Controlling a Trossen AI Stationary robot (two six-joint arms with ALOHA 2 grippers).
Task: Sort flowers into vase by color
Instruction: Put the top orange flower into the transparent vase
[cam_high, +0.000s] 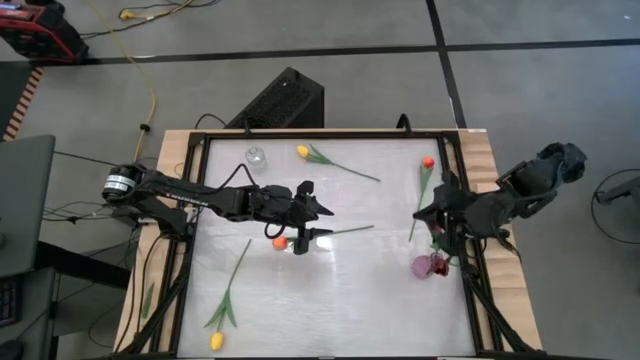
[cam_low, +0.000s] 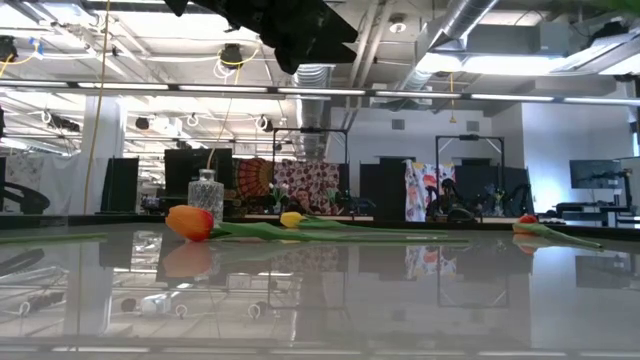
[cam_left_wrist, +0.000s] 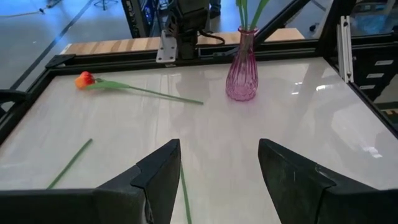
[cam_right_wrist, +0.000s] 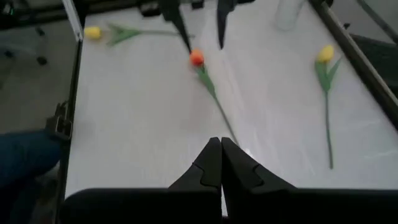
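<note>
Table (cam_high: 330, 300) holds four loose tulips and two vases. Left gripper (cam_high: 300, 240) hangs over the table's middle with fingers (cam_left_wrist: 158, 177) half open, holding nothing; it sits directly above the head end of an orange tulip (cam_high: 279, 242), whose stem runs toward the right arm. In the right wrist view that same flower lies between the two dark fingertips of the far gripper. Right gripper (cam_right_wrist: 221, 163) is at the table's right edge, fingers pressed together and holding nothing, near the pink vase (cam_high: 428, 266), which already carries green stems. A second orange tulip (cam_high: 427, 162) lies near the right edge, head toward the far side. Yellow tulip (cam_high: 303, 151) lies at the far edge, just beside a clear vase (cam_high: 255, 156). Another yellow tulip (cam_high: 216, 341) rests at the near left corner, stem angled toward the centre. Both yellow heads show in the right wrist view.
</note>
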